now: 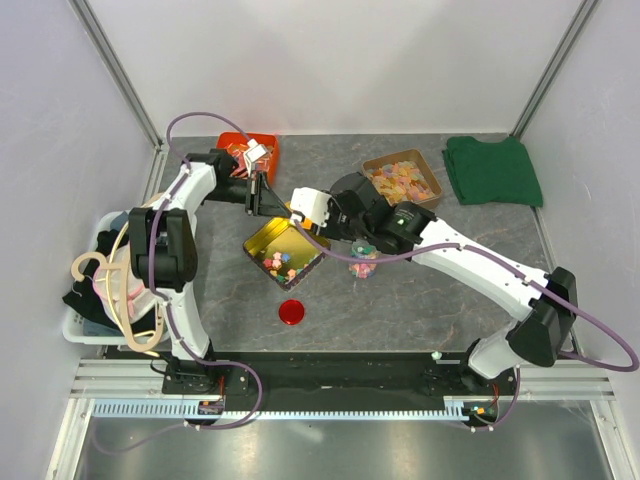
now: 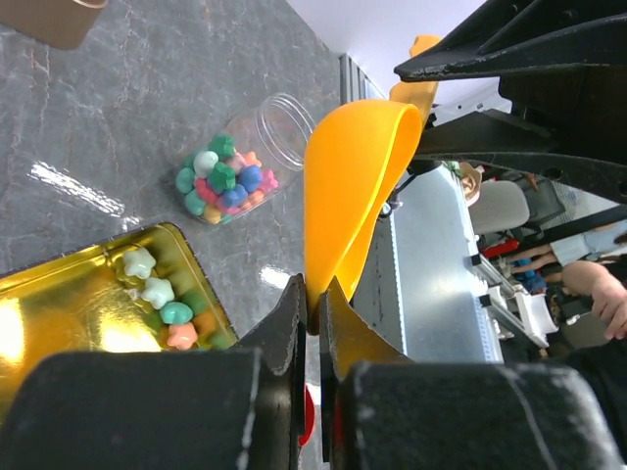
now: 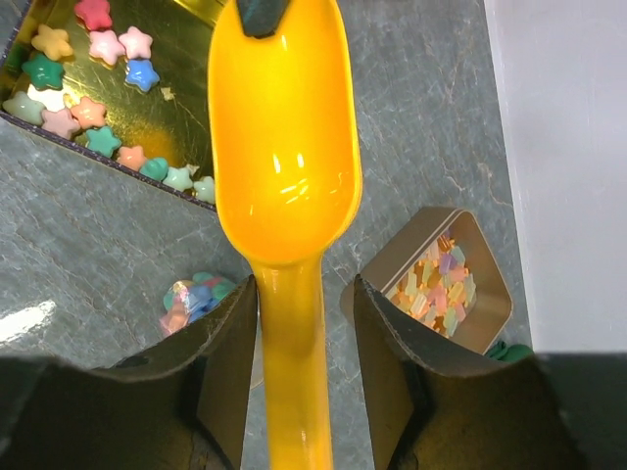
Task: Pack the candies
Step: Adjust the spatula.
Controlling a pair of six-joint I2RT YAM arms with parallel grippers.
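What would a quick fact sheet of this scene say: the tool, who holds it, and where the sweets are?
Tool: yellow scoop, empty
Left jaws: shut on the scoop's front rim
Right jaws: open, astride the scoop's handle
Candies: some in the gold tin, some in the clear jar
Red lid: lying off the jar, near the tin

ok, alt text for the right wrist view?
An empty yellow scoop fills the centre, its handle running down between the right fingers, which stand apart from it, while the left fingers pinch its front lip. Behind lie a gold tin holding star-shaped candies, a jar of more, and a brown tin of gummies.
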